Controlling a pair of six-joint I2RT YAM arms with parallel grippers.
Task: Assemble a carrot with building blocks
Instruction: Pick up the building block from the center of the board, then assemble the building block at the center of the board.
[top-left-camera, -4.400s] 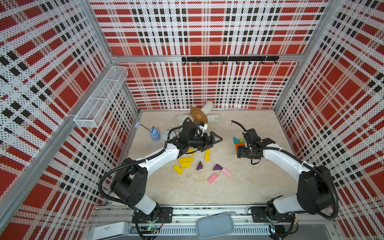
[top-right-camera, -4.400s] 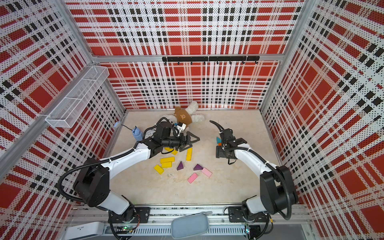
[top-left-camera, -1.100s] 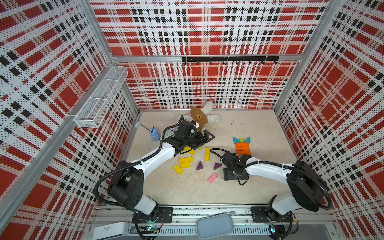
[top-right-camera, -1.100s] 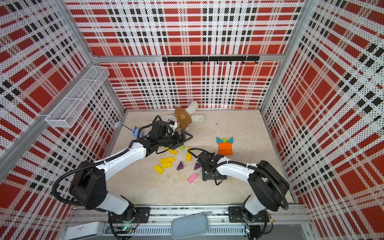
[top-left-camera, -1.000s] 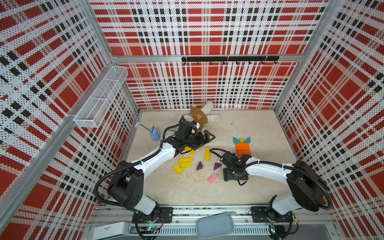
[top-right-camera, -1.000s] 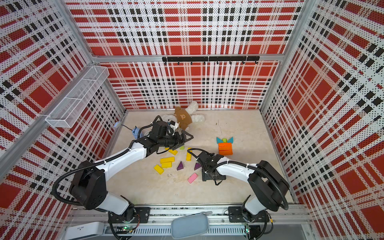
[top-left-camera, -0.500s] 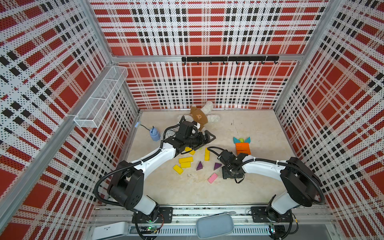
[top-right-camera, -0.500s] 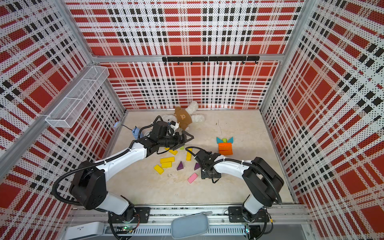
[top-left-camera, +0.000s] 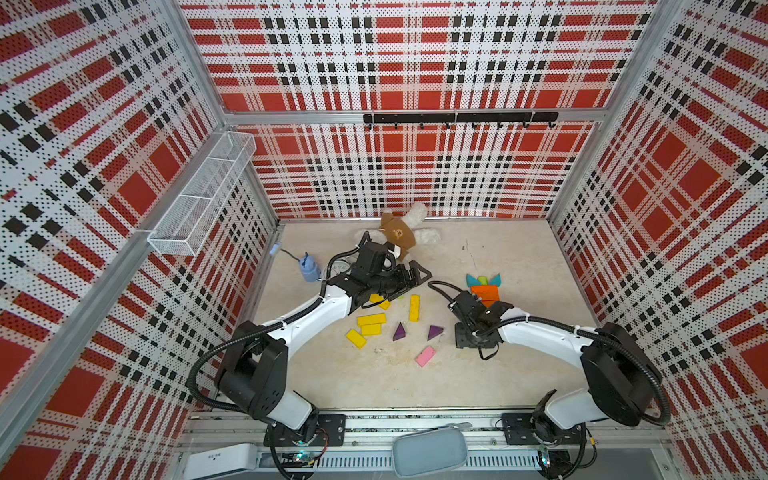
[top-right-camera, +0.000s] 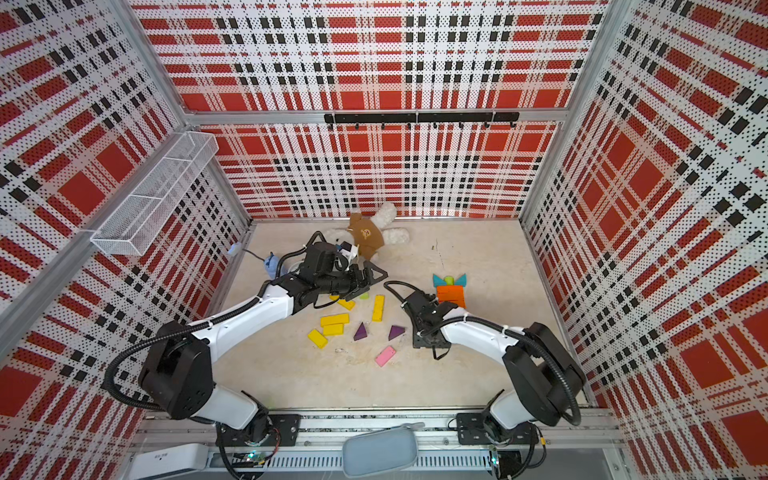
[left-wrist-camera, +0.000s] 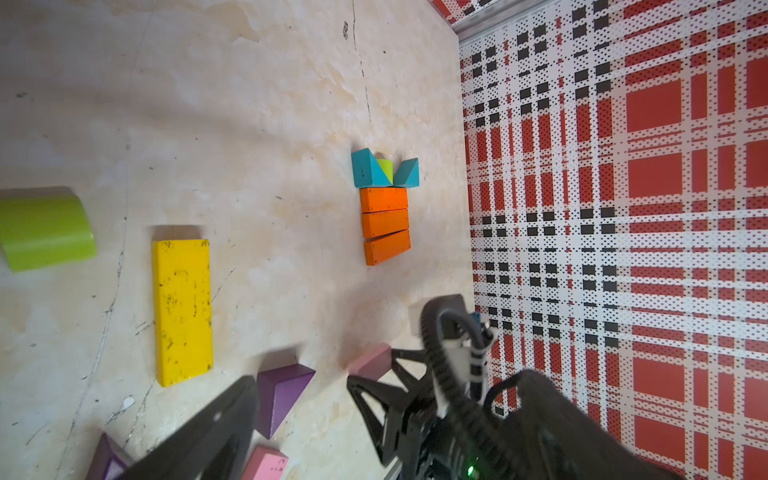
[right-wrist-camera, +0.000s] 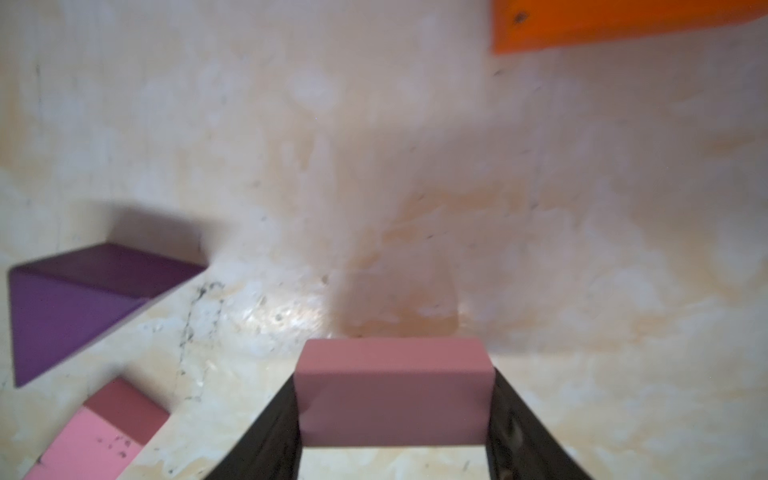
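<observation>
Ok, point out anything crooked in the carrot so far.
The last orange block, farthest from the teal triangles, sits askew: it is rotated against the two aligned orange blocks beside it, so the body bends.

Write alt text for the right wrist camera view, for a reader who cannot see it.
The right gripper clamps a pink block between its two dark fingers, over a beige table. A purple triangle and a second pink block lie nearby on it, and part of an orange block shows at the picture's edge.
</observation>
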